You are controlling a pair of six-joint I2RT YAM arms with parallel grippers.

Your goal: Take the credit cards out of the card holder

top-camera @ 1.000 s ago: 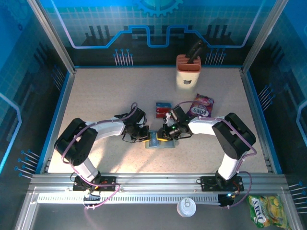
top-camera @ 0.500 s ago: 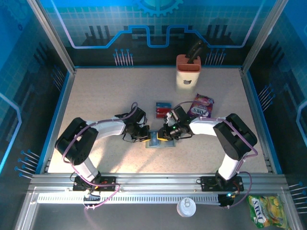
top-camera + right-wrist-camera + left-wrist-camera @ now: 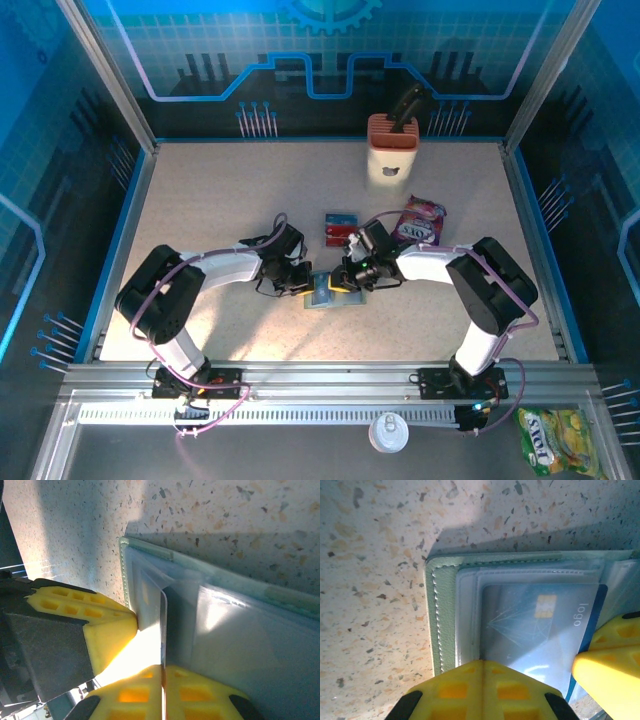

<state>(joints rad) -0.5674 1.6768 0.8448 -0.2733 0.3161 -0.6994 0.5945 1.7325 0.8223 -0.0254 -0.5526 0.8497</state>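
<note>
The grey-green card holder (image 3: 331, 295) lies open on the table between both grippers. Under its clear pocket (image 3: 470, 615) sits a pale blue credit card (image 3: 535, 630) with a gold chip. My left gripper (image 3: 482, 663) is shut, its yellow tips resting on the holder's (image 3: 440, 625) near edge. My right gripper (image 3: 163, 667) is shut on the thin edge of that credit card (image 3: 163, 630), which stands up out of the holder (image 3: 235, 640). The left fingers (image 3: 107, 627) press beside it. A pack, blue and red, lies flat further back.
A crinkled purple-red snack packet (image 3: 422, 220) lies right of the blue and red pack. A tall orange-and-cream block (image 3: 392, 146) stands at the back. Both arms meet over the table's middle, and blue rails edge it on both sides.
My right gripper's jaws have closed the last bit onto the card's edge. Both arms and the holder stay where they were.
</note>
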